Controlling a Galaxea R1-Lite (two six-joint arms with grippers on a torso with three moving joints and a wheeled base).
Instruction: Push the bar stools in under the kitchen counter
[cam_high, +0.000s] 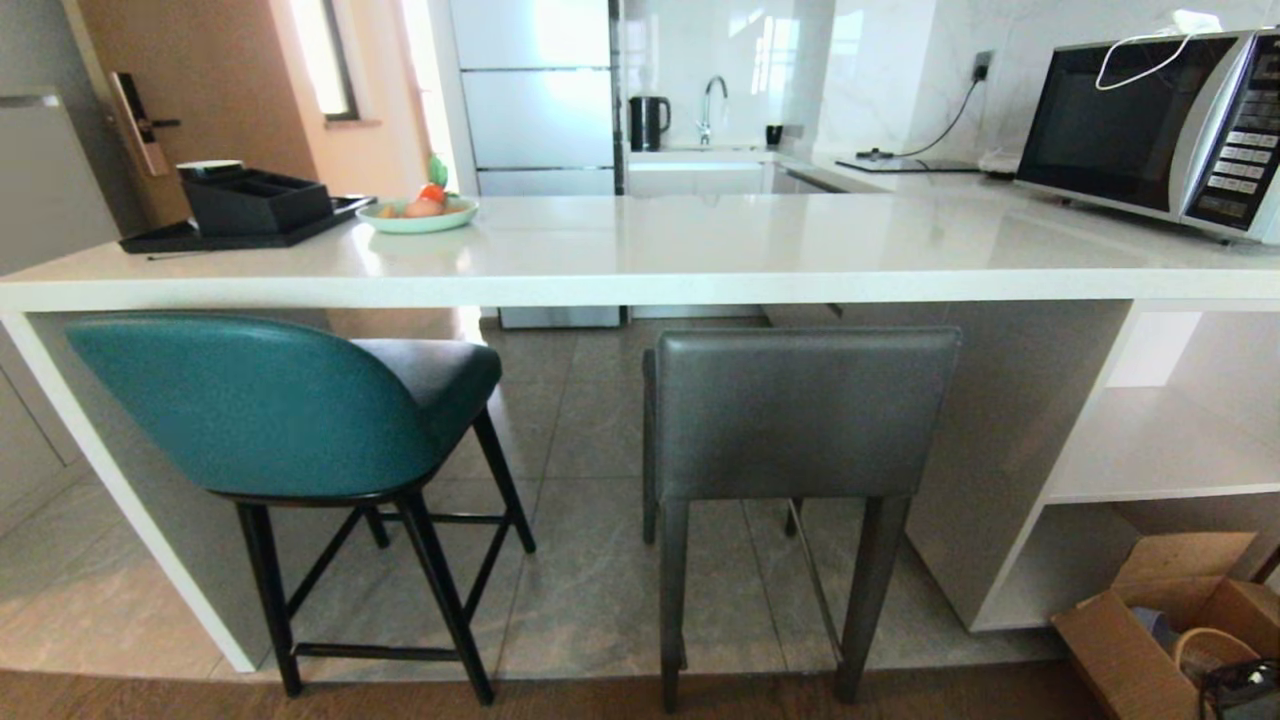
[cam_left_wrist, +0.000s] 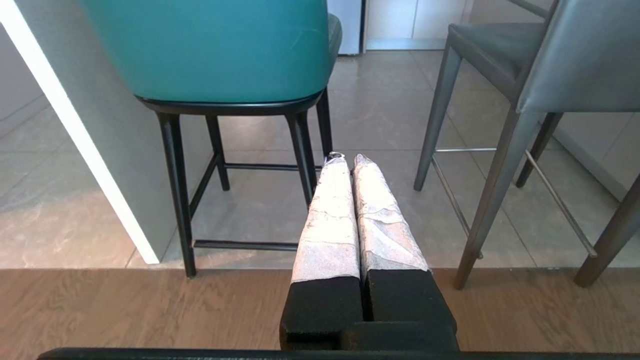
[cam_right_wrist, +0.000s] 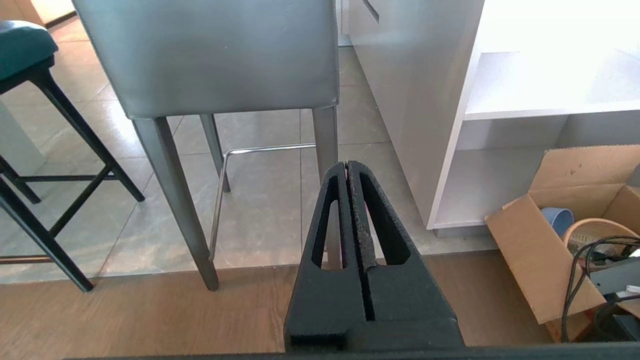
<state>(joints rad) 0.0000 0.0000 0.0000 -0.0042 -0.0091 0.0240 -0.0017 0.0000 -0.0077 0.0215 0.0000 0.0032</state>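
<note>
Two bar stools stand at the kitchen counter (cam_high: 640, 255), a long glossy white surface with a thick front edge and a white slab leg (cam_high: 130, 500) at its left end. The teal stool (cam_high: 255, 405), rounded back toward the camera and thin black legs below, sits just beside that slab leg, its dark seat reaching in beneath the counter's edge and its back legs on the line where tile meets wood floor. The grey stool (cam_high: 800, 410), boxy and grey-legged, stands to the right of the teal one, apart from it, its back just below the counter's front edge and its rear legs likewise on the tile-to-wood line.

Neither arm shows in the head view. In the left wrist view, the left claw (cam_left_wrist: 345, 159), its fingers wrapped in pale tape, is pressed closed and empty, hanging low over the wood floor behind the teal stool's legs. In the right wrist view, the black right claw (cam_right_wrist: 347, 164) is likewise closed on nothing, low behind the grey stool's right rear leg.

On the counter rest a black tray (cam_high: 160, 240) with a black organizer (cam_high: 255, 200), a pale green plate of fruit (cam_high: 418, 215) and a microwave (cam_high: 1150, 125). An open cardboard box (cam_high: 1150, 630) sits on the floor in front of the open shelves under the counter's right part.
</note>
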